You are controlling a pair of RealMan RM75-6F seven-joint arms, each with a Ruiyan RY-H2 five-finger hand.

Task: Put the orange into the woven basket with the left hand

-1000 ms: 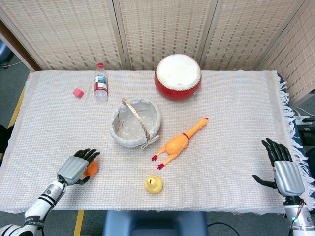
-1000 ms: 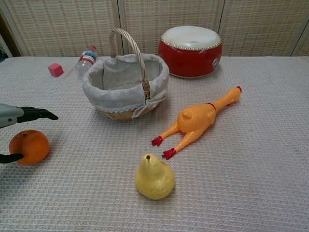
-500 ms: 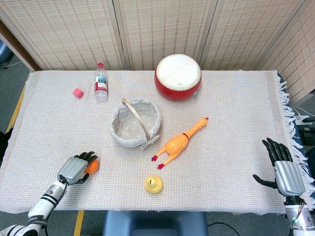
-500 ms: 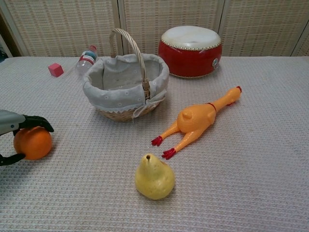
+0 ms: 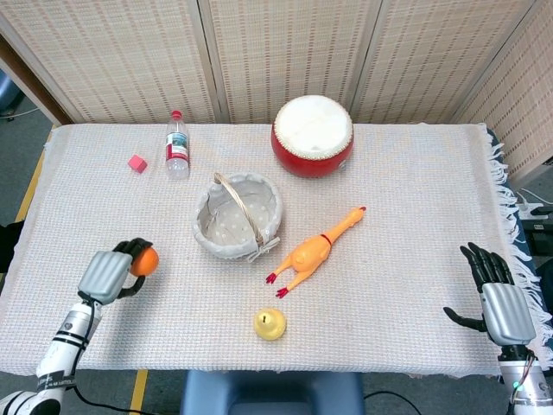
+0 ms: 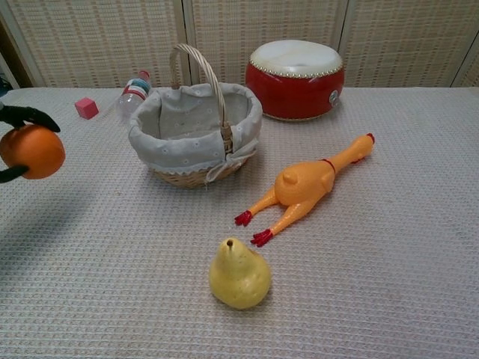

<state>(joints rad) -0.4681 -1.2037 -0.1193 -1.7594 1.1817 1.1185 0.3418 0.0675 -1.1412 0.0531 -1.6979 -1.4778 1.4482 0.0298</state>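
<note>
My left hand (image 5: pixel 112 271) holds the orange (image 5: pixel 144 260) in the air above the cloth, left of the woven basket (image 5: pixel 238 215). In the chest view the orange (image 6: pixel 32 151) hangs at the far left edge, with black fingertips (image 6: pixel 27 115) curled over it and its shadow on the cloth below. The basket (image 6: pixel 196 129) has a white lining and an upright handle and holds nothing. My right hand (image 5: pixel 497 298) stays raised at the table's right front corner, fingers spread, holding nothing.
A yellow pear (image 5: pixel 270 323) lies near the front edge. An orange rubber chicken (image 5: pixel 314 252) lies right of the basket. A red drum (image 5: pixel 313 135), a water bottle (image 5: pixel 177 145) and a small pink cube (image 5: pixel 136 163) stand at the back.
My left hand closed its fingers round the orange on the cloth, then lifted it up and a little to the left. The right hand has not moved.
</note>
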